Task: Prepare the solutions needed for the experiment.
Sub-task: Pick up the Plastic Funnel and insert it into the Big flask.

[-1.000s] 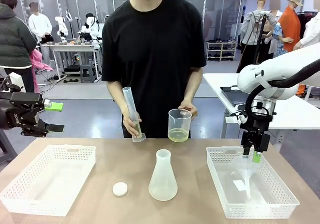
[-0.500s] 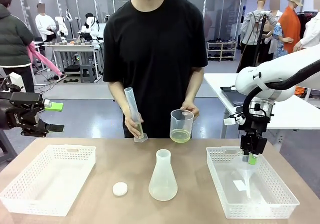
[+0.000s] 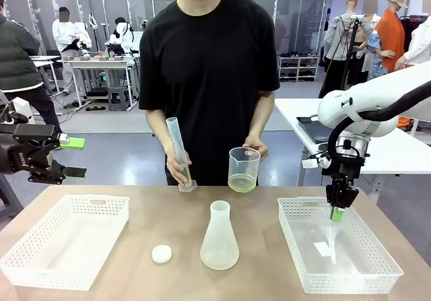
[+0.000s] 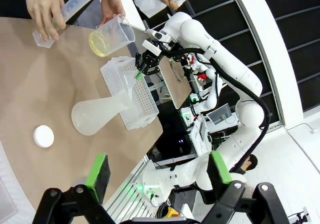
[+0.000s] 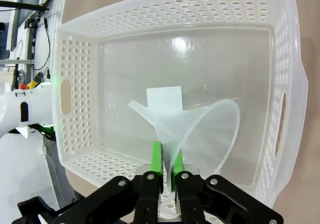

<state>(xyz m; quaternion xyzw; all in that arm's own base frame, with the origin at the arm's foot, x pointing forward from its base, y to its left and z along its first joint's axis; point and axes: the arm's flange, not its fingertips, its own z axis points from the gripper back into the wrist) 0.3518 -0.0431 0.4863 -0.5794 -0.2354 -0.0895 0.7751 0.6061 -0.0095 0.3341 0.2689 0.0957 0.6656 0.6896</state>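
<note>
**Two grippers, one clenched on a funnel rim**

Two arms flank the table (image 3: 262, 203). The right gripper (image 3: 336, 212) hangs over the right basket (image 3: 377, 274) with its jaws clenched on the rim of a translucent funnel (image 3: 333, 237). In the right wrist view the green pads (image 5: 156, 156) pinch the thin wall of the funnel's mouth. The stem points away toward a white label on the basket floor; whether it touches the floor I cannot tell. The left gripper (image 3: 74, 157) hovers off the table's left side, beyond the left basket (image 3: 97, 198), jaws released and wide apart, grasping nothing.

The solutions (image 3: 242, 183), a shallow pale yellow-green layer, sit in the bottom of a clear beaker (image 3: 243, 168). The person at the far side holds it in one hand (image 3: 256, 145) above the table's far edge. The other hand (image 3: 178, 170) grips a tilted graduated cylinder (image 3: 175, 139), its base low at that edge. An Erlenmeyer flask (image 3: 219, 240) stands upright mid-table, with a small white cap (image 3: 161, 253) just beside it.
</note>
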